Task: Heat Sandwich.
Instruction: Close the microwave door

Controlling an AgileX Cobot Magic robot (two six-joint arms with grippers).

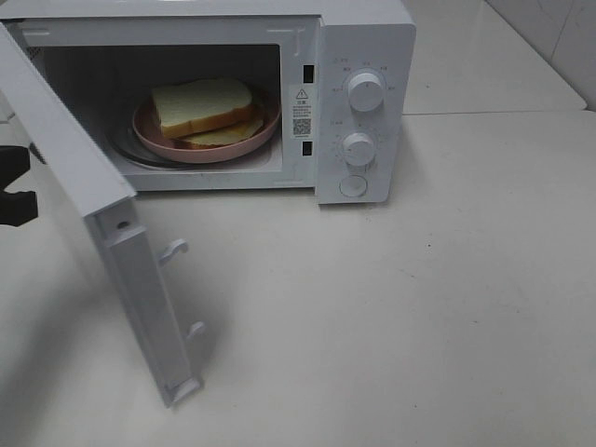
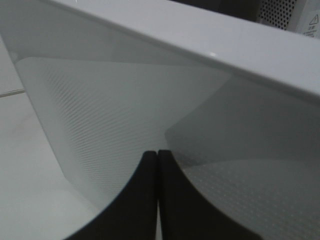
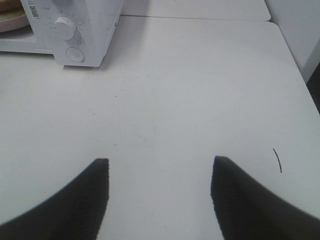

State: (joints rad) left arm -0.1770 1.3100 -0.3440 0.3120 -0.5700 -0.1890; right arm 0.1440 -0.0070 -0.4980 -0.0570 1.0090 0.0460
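Open door (image 1: 70,135), sandwich (image 1: 205,107) in microwave (image 1: 368,51), warning label (image 1: 302,111)

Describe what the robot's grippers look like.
The left gripper and the right gripper look alike: two plain matte black fingers each, broad at the base, curving to narrow blunt tips. No markings or cables show.

The sandwich (image 1: 205,110) lay inside the microwave (image 1: 368,56), resting on a round pink plate (image 1: 207,155) near the middle of the cavity, in view past the open door (image 1: 74,149). It was pale, white on its broad face with yellow-tan crust edges. Two soft slices were stacked slightly askew, the upper one tilted and overhanging the lower. It looked whole.
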